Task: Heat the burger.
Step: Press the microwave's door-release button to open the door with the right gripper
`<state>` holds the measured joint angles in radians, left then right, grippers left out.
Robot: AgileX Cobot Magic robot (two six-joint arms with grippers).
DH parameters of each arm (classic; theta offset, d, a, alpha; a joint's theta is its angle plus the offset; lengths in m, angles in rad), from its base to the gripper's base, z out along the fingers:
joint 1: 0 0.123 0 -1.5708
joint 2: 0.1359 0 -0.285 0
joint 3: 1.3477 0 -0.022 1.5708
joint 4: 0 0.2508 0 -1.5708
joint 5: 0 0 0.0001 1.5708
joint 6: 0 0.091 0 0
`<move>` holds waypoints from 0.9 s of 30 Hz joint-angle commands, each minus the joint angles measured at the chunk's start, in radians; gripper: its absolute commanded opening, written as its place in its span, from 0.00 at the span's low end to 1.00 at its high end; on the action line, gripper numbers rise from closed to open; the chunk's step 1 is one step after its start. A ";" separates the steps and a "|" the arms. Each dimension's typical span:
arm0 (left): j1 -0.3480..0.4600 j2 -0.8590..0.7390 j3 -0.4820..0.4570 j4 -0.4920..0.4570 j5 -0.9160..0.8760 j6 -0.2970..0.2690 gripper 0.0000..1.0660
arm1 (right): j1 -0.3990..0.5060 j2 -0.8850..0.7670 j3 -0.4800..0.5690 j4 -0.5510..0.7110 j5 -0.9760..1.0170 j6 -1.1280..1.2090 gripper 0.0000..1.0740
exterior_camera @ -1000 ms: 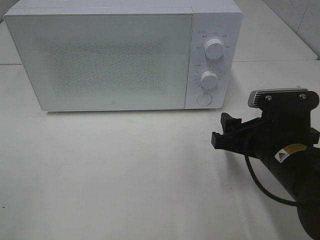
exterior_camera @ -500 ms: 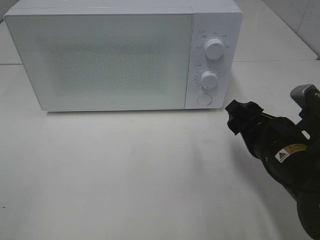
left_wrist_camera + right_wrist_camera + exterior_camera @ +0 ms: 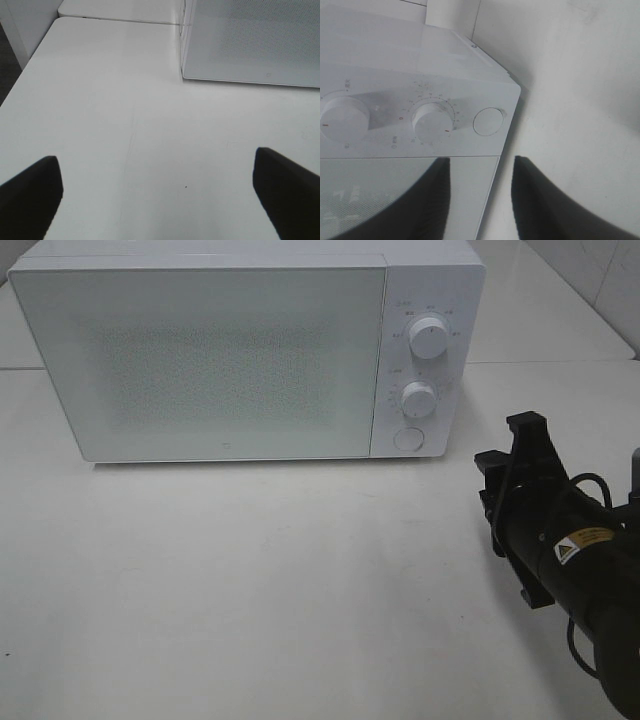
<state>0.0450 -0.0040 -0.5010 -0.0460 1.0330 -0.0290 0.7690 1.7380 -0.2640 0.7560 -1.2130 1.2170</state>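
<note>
No burger shows in any view. The white microwave (image 3: pixel 230 360) stands at the back of the table with its door shut, so nothing inside can be seen. My right gripper (image 3: pixel 508 455) hovers over the table just right of the microwave's control panel, rolled onto its side. In the right wrist view it (image 3: pixel 480 161) points at the lower knob (image 3: pixel 433 121) and the round button (image 3: pixel 488 121), its fingers apart with nothing between them. My left gripper (image 3: pixel 155 160) is wide open and empty above bare table near the microwave's (image 3: pixel 250 40) left front corner.
The panel carries an upper knob (image 3: pixel 430 337), a lower knob (image 3: pixel 419 398) and a round button (image 3: pixel 407 439). The white table (image 3: pixel 250 580) spreads in front of the microwave. A seam between table tops (image 3: pixel 560 363) runs behind my right arm.
My right gripper has rolled about its axis and drawn back to the right, away from the panel, with its fingers apart. The microwave and left gripper have not moved.
</note>
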 commanded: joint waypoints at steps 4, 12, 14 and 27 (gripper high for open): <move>0.004 -0.023 0.003 -0.007 -0.006 -0.001 0.92 | 0.003 -0.003 -0.010 -0.011 -0.016 0.097 0.10; 0.004 -0.023 0.003 -0.007 -0.006 -0.001 0.92 | 0.003 -0.003 -0.010 -0.015 0.004 0.183 0.00; 0.004 -0.023 0.003 -0.007 -0.006 -0.001 0.92 | 0.003 -0.003 -0.010 -0.015 0.028 0.205 0.00; 0.004 -0.023 0.003 -0.007 -0.006 -0.001 0.92 | -0.028 0.009 -0.097 -0.009 0.177 0.157 0.00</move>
<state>0.0450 -0.0040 -0.5010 -0.0460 1.0330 -0.0290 0.7620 1.7400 -0.3320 0.7580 -1.0770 1.4100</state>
